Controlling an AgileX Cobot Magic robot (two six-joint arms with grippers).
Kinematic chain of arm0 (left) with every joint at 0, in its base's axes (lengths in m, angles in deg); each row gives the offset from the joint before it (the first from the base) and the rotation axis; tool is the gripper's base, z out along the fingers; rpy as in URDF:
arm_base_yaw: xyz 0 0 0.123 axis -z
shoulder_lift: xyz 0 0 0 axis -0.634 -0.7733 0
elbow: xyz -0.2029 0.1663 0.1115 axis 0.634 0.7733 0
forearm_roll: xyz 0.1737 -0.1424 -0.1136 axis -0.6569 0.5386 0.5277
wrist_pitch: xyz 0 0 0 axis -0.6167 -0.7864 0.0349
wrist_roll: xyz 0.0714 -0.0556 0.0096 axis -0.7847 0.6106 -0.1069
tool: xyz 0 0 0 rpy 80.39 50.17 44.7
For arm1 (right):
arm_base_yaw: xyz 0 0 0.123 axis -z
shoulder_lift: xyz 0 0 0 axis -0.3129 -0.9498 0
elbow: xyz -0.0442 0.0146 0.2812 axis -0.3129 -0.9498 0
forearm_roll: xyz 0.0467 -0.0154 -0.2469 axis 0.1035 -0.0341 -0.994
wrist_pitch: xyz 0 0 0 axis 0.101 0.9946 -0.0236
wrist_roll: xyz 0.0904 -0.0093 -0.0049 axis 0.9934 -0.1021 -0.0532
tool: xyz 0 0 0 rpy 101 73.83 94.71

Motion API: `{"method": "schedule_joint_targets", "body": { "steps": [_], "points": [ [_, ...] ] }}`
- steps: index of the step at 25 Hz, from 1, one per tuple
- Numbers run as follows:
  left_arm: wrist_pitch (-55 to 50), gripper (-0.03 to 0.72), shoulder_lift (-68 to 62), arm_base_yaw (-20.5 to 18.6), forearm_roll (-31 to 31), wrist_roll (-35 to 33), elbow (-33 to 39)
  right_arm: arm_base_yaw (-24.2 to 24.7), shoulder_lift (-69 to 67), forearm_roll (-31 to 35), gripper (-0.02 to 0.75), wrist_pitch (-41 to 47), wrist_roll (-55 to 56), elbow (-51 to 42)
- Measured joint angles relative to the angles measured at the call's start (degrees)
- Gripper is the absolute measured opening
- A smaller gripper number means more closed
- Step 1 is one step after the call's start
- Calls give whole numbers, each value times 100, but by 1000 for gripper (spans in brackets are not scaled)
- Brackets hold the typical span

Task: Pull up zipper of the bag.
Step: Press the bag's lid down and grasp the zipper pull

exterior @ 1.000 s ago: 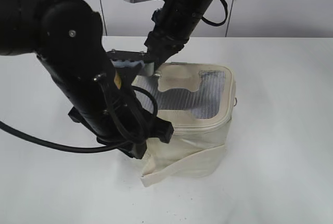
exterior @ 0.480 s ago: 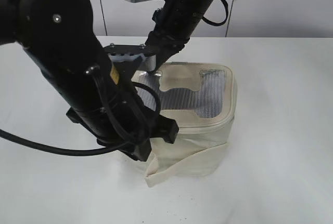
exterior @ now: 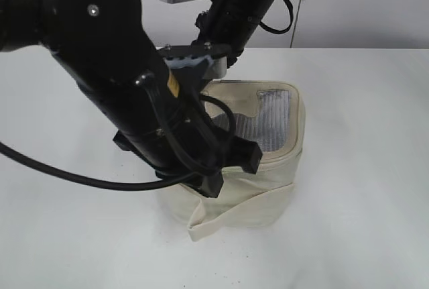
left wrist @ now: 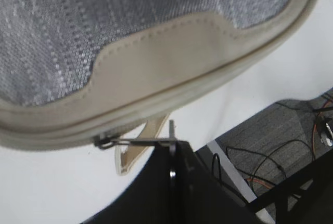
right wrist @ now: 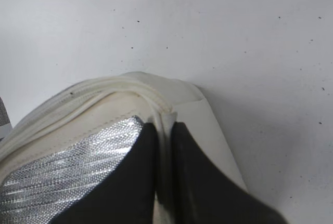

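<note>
So the bag [exterior: 268, 161] sits upright on the white surface [exterior: 362, 168], mesh window [exterior: 268, 125] facing up, loose strap [exterior: 234, 216] hanging round its front. The left gripper [left wrist: 171, 142] has its fingers closed on a thin silver pull [left wrist: 132, 141] that sticks out from the zipper [left wrist: 171, 96] along the rim. The right gripper [right wrist: 162, 146] has its fingers squeezed onto the rim's corner seam. In the exterior view the left arm [exterior: 141, 94] hides most of the bag's near left side.

A white table [exterior: 362, 168] carries a single cream-white fabric bag [exterior: 268, 198], standing upright near the middle of the tabletop, its loose strap [exterior: 231, 215] drooping toward the near edge.
</note>
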Motion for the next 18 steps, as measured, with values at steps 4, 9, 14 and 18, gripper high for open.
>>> {"method": "schedule_joint_targets", "body": {
  "steps": [4, 9, 14, 18],
  "points": [
    [71, -3, -145, 7, 61, -41, -220, 8, -5, 15, 54, 0, 0, 0],
    [26, -3, -449, 107, 176, -268, -456, 8, -5, 23, 54, 0, 0, 0],
    [-62, -3, -460, 112, 186, -301, -581, 8, -5, 23, 54, 0, 0, 0],
    [-81, -3, -516, 119, 260, -343, -581, 8, -5, 28, 54, 0, 0, 0]
  ]
}}
